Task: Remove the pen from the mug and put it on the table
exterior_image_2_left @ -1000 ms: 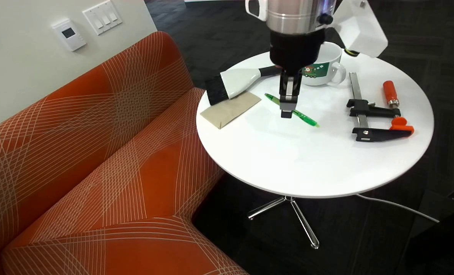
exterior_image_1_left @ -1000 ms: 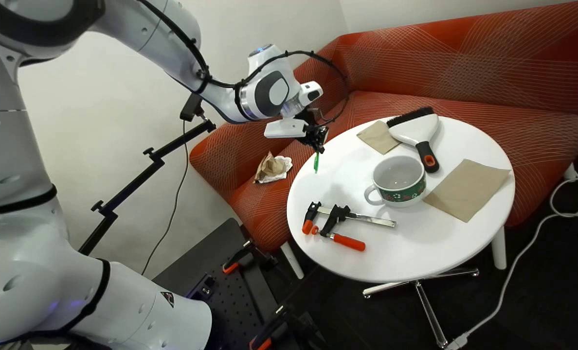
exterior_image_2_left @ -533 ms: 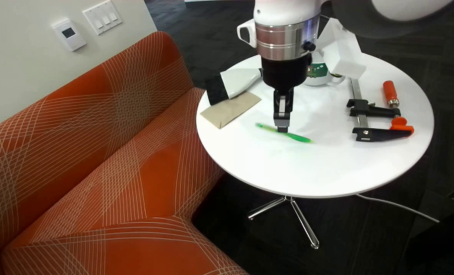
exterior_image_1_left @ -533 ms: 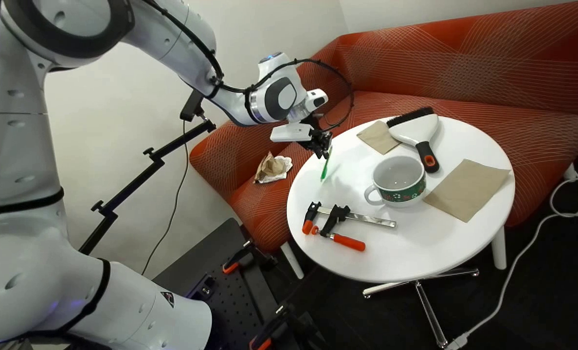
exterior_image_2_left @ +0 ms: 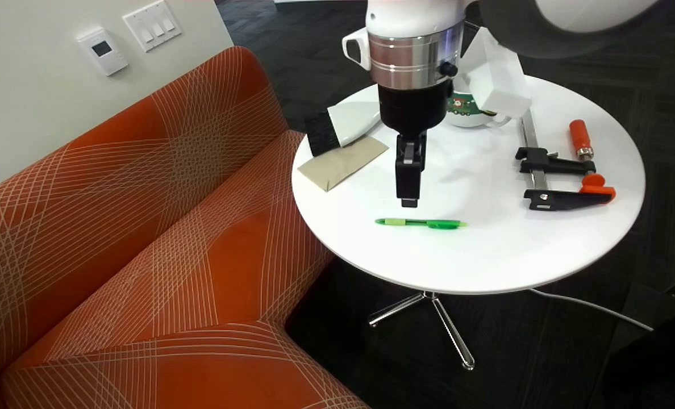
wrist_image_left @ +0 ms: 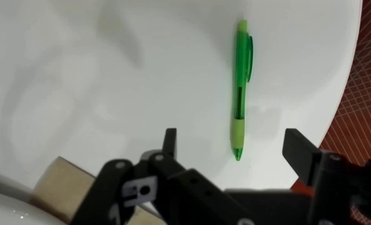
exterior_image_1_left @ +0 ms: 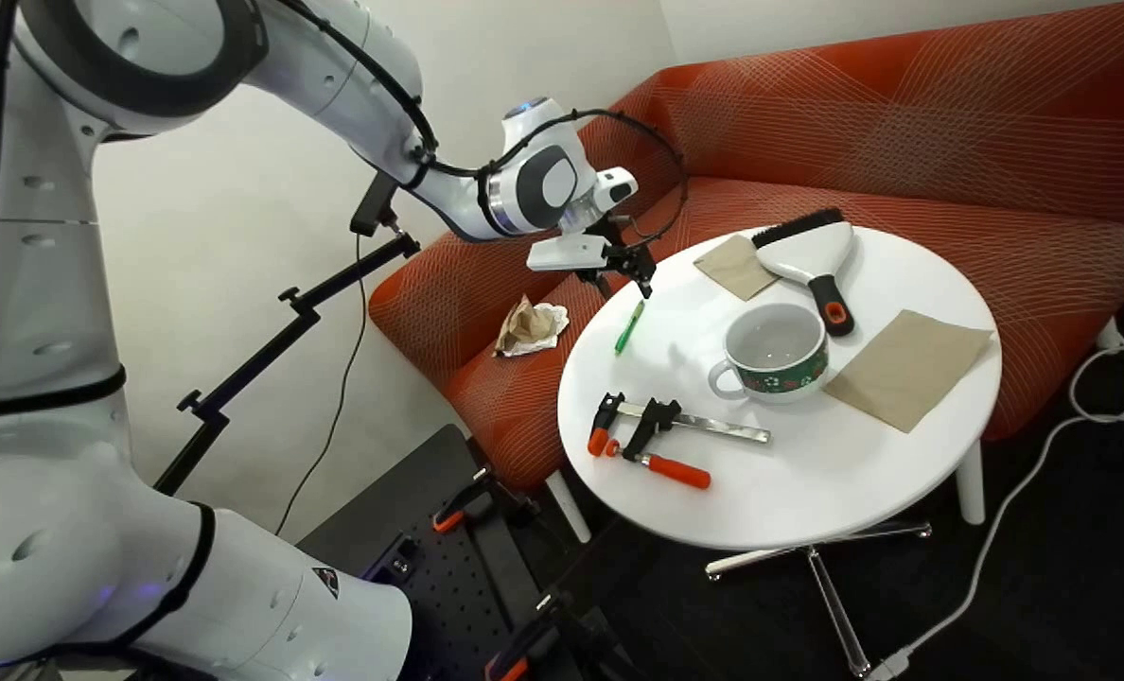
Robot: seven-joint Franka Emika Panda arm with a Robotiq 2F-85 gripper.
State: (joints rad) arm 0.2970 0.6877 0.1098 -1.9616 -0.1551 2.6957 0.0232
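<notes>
The green pen (exterior_image_1_left: 629,328) lies flat on the white round table (exterior_image_1_left: 761,497), and an exterior view shows the pen (exterior_image_2_left: 421,222) whole along the table's near part. Just above and beside it, my gripper (exterior_image_1_left: 625,290) hovers with nothing held. In the wrist view the gripper (wrist_image_left: 230,134) is open, fingers (wrist_image_left: 301,153) wide apart; the pen (wrist_image_left: 241,68) sits beyond them, its tip pointing into the gap without contact. The pale mug (exterior_image_1_left: 789,376) stands upright with no pen inside; part of the mug (exterior_image_2_left: 463,108) is hidden behind the arm in an exterior view.
A bar clamp (exterior_image_1_left: 713,426) with orange handle lies near the mug. A white brush (exterior_image_1_left: 808,253) and brown paper pieces (exterior_image_1_left: 737,267) are on the table's far part. The red-orange sofa (exterior_image_1_left: 884,123) borders the table, with crumpled paper (exterior_image_1_left: 529,326) on its seat.
The pen, in the grip a second ago above the table, came down and was let go onto the tabletop. The jaws have spread, and the gripper has come down slightly.
</notes>
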